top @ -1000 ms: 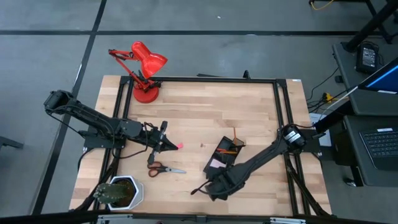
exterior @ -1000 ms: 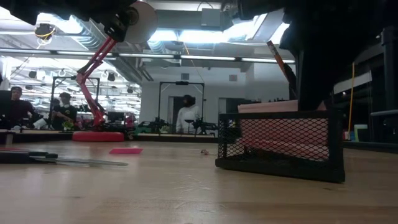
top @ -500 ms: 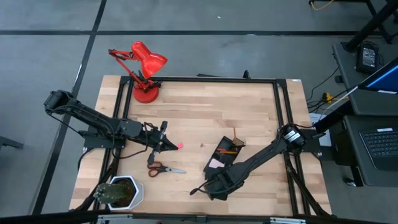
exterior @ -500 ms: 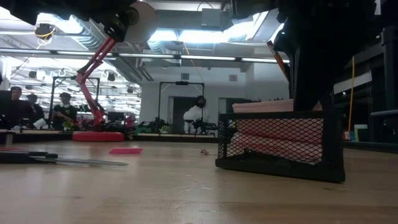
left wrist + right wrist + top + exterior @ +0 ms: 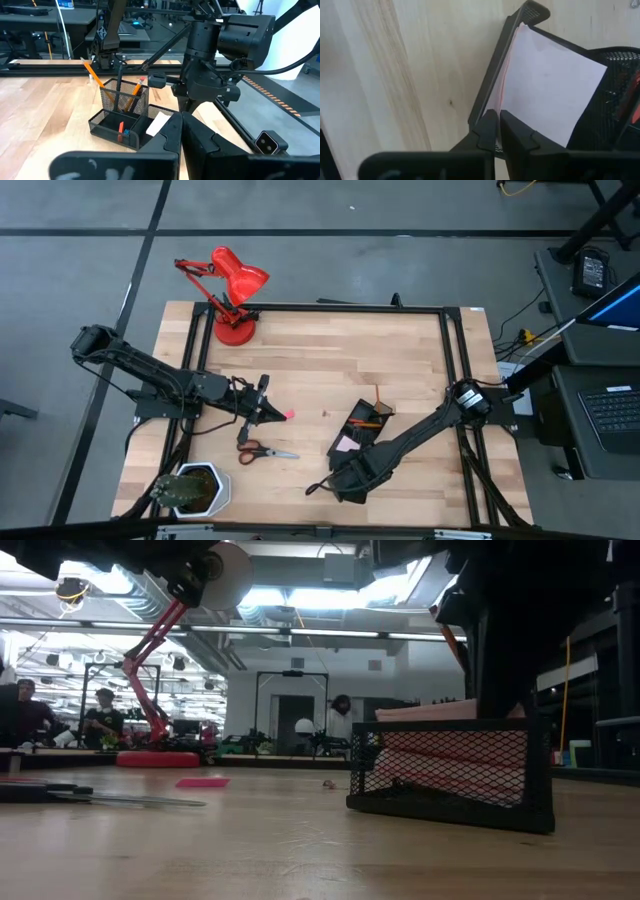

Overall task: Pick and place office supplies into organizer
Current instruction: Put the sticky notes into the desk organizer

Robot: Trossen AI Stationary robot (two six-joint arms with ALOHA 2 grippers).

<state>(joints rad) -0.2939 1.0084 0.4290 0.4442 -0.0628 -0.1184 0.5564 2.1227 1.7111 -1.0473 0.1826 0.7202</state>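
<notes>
Right gripper point(image 5: 496, 131) hangs over the near end of the organizer point(image 5: 358, 430), its 2 fingers drawn narrow with only a thin slit between them, holding nothing; the tips sit just above the tray's black rim. Under them, the sticky-note pad point(image 5: 547, 87) rests tilted in the end compartment, its top sheet pale and square, a pink edge showing along one side. The organizer is a black wire-mesh tray on the light wooden table point(image 5: 330, 350), right of centre. From the left wrist view, its taller cup section holds 2 orange pencils point(image 5: 131, 97) leaning outward and a dark pen point(image 5: 119, 84) standing between them, while a small red piece lies in a lower compartment.

Left gripper point(image 5: 272, 414) waits over the table's left half with its fingers pressed together, empty. A small pink eraser piece point(image 5: 290, 415) lies just beside its tips. Red-handled scissors point(image 5: 262, 450) lie flat nearby, toward the front edge. A red desk lamp point(image 5: 232, 290) stands at the far left corner, a potted plant point(image 5: 190, 488) at the near left.
</notes>
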